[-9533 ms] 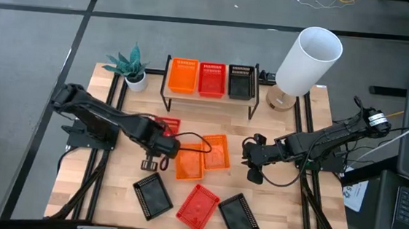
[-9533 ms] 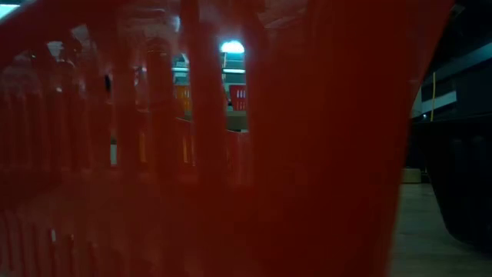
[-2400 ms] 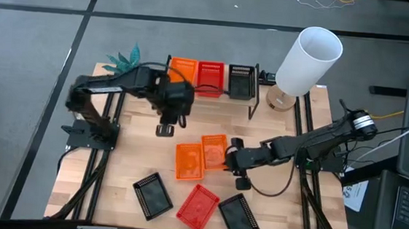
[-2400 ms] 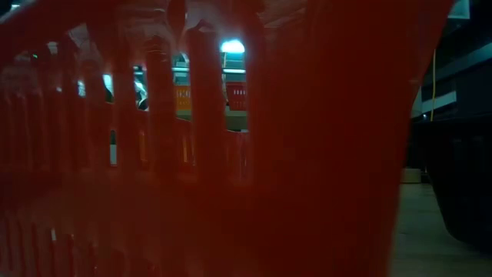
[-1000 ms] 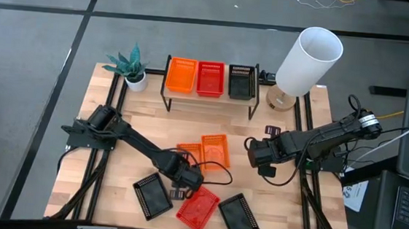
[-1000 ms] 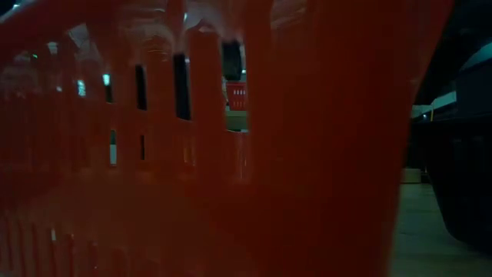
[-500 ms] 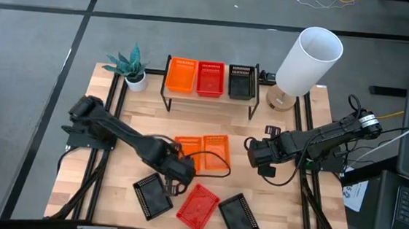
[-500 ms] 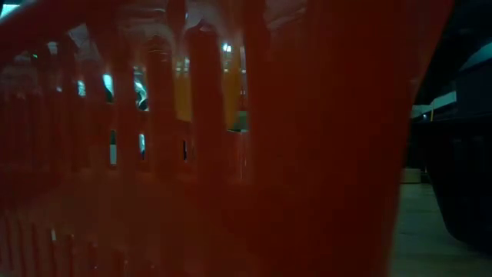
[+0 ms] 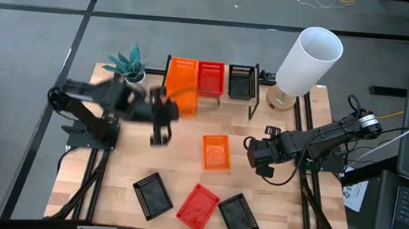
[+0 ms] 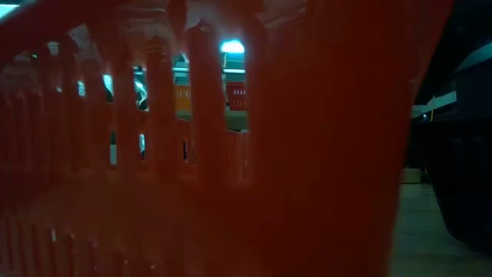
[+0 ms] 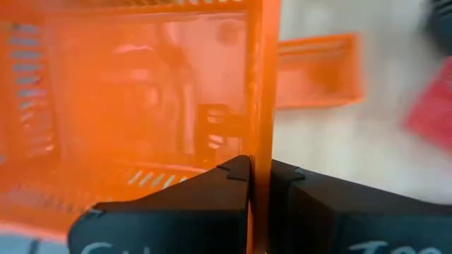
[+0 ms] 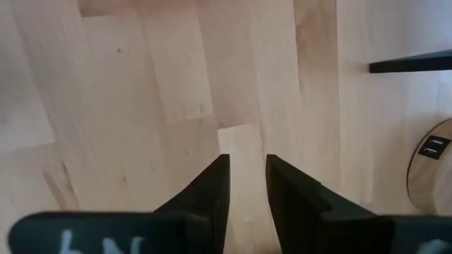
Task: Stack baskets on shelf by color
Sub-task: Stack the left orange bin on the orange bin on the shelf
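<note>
Left wrist view: left pincer [image 11: 258,176] pinching one wall of an orange basket [image 11: 141,106], carried above the tabletop [image 9: 186,168] near the shelf [image 9: 209,97], likely bound for the orange stack [image 9: 182,70] at its end. Right pincer [image 12: 246,180]: slightly parted, holding nothing, waiting over bare wood. Remaining on the tabletop: one orange basket [image 9: 215,152], one red [image 9: 198,204], two black [image 9: 152,196].

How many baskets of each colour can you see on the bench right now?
Orange baskets: 3, the last in the left gripper
Red baskets: 2 in view; any nested beneath cannot be told
Black baskets: 3
Total: 8 in view
</note>
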Robot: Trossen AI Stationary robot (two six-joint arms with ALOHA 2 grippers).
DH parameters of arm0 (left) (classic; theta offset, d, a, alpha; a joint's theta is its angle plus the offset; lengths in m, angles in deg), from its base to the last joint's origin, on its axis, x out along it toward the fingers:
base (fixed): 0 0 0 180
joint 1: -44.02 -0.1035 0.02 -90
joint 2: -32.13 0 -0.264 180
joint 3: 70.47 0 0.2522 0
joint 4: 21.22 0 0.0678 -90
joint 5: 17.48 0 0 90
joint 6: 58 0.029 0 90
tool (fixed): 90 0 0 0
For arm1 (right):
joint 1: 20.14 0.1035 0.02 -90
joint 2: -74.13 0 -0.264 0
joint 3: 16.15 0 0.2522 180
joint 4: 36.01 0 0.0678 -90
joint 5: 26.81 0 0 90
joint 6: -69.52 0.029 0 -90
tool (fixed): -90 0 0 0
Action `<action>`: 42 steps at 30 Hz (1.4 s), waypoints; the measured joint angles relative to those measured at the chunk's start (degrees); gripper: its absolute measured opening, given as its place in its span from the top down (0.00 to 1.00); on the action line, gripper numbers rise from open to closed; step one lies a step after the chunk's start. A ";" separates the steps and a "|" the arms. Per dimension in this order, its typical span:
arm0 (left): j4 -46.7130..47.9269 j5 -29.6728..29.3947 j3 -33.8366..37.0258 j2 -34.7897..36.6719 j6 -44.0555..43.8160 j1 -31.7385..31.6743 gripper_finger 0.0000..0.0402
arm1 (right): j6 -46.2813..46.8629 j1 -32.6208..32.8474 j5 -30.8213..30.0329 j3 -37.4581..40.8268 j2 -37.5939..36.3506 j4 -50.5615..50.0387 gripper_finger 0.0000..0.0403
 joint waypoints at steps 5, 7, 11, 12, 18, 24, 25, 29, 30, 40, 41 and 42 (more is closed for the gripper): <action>0.83 2.55 0.01 1.20 15.34 -15.91 1.00 | -0.01 0.00 -0.07 0.00 -0.02 0.74 0.77; 0.13 7.27 -0.01 0.88 21.37 -22.48 1.00 | 0.01 0.00 -0.05 0.00 0.00 1.56 0.77; 0.10 15.45 0.02 -1.75 27.62 -33.68 1.00 | 0.01 0.00 -0.07 0.00 0.00 3.06 0.77; 0.12 16.71 0.03 -2.52 28.84 -35.78 1.00 | 0.01 0.00 -0.06 0.00 0.00 3.25 0.77; 0.21 24.11 0.05 -6.27 33.72 -42.12 1.00 | -0.05 0.00 -0.03 0.00 0.00 3.33 0.77; 2.18 24.70 0.03 -7.74 35.02 -42.21 1.00 | -0.21 0.00 0.00 0.00 0.00 3.25 0.77; 2.77 24.70 0.07 -7.87 35.07 -42.24 1.00 | -0.23 0.00 0.00 0.00 0.00 3.23 0.77; 3.30 25.03 0.07 -8.18 35.09 -42.35 1.00 | -0.72 0.00 0.02 0.00 0.00 3.21 0.77; 3.60 25.22 0.10 -8.32 35.09 -42.47 1.00 | -0.90 0.00 0.02 0.00 0.00 3.21 0.77; 5.29 25.55 0.08 -9.68 36.51 -43.11 1.00 | -0.16 0.00 0.04 0.00 0.00 3.22 0.77; 5.25 25.54 0.10 -9.84 36.53 -43.11 1.00 | -0.12 0.00 0.04 0.00 0.00 3.21 0.77; 5.09 25.54 0.12 -9.86 36.53 -43.13 1.00 | -0.01 0.00 0.05 0.00 0.00 3.23 0.77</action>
